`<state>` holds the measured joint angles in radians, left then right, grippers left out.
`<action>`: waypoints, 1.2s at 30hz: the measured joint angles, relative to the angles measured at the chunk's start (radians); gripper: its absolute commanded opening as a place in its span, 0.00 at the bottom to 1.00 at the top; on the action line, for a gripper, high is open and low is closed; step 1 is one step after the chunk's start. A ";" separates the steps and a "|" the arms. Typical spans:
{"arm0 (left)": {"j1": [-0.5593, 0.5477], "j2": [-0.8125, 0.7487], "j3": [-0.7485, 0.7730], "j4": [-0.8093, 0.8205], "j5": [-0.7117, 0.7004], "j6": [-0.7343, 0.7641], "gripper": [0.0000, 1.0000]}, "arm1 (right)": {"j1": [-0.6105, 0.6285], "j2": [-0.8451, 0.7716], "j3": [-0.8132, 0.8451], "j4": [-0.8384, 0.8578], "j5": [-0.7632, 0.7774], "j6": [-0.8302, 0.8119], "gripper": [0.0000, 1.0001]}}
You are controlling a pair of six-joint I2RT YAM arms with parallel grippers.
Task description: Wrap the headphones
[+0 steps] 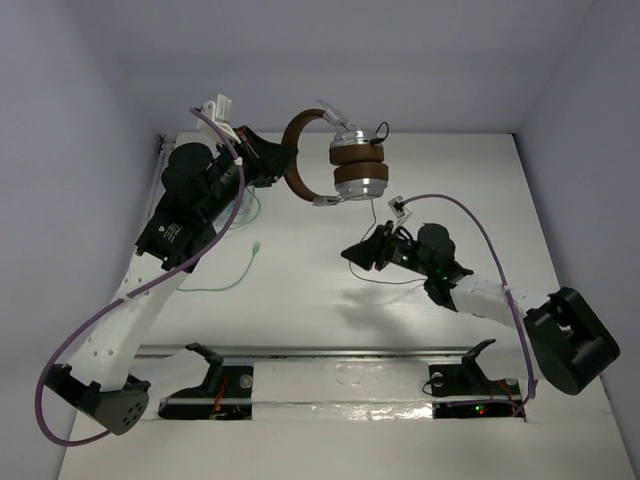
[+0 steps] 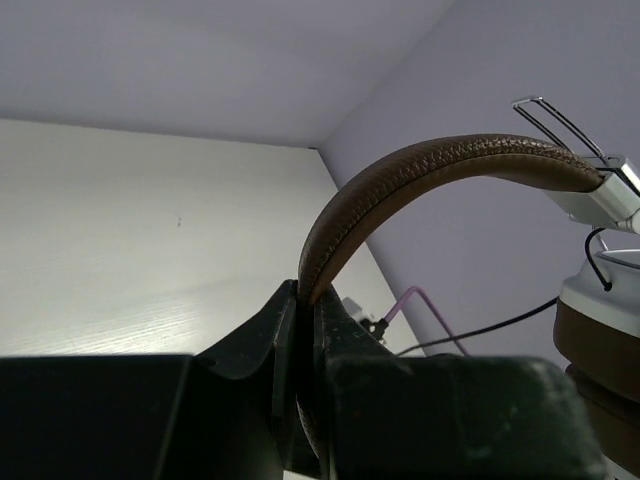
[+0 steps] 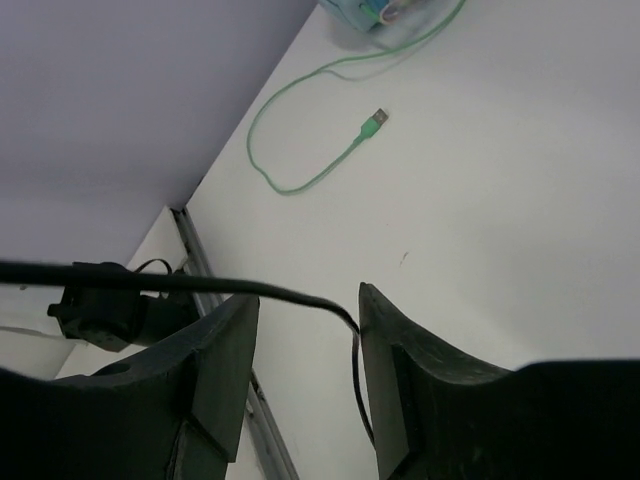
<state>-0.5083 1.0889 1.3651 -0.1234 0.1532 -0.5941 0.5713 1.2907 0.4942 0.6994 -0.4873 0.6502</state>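
Note:
The headphones (image 1: pixel 358 165) hang in the air at the back of the table, with a brown headband (image 1: pixel 292 170) and stacked silver cups with brown pads. My left gripper (image 1: pixel 270 160) is shut on the headband (image 2: pixel 420 170), which rises from between its fingertips (image 2: pixel 305 300). The thin black cable (image 1: pixel 372 215) drops from the cups to my right gripper (image 1: pixel 355 255). In the right wrist view the cable (image 3: pixel 200 285) crosses the gap of that gripper (image 3: pixel 308 310). Its jaws stand apart, and the cable bends down against the right finger (image 3: pixel 400 350) without being pinched.
A green cable (image 1: pixel 235 275) with its plug (image 3: pixel 375 120) lies loose on the table left of centre. It leads to a light blue container (image 3: pixel 360 12), mostly hidden under my left arm. A metal rail (image 1: pixel 330 352) runs along the near edge. Walls close in the back and sides.

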 measured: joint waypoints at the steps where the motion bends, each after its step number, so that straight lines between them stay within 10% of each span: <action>1: 0.000 0.002 -0.005 0.009 -0.006 -0.015 0.00 | 0.009 0.006 -0.003 0.004 0.005 0.005 0.50; 14: 0.000 0.008 0.005 0.082 -0.114 -0.060 0.00 | 0.136 0.020 -0.019 -0.011 0.093 0.042 0.01; 36: 0.000 -0.074 -0.221 0.073 -0.731 0.103 0.00 | 0.525 -0.200 0.233 -0.814 0.586 -0.021 0.00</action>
<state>-0.5083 1.0149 1.1442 -0.0502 -0.5774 -0.4915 1.0962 1.0904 0.7273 -0.1150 0.0990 0.6296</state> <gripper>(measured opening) 0.036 0.029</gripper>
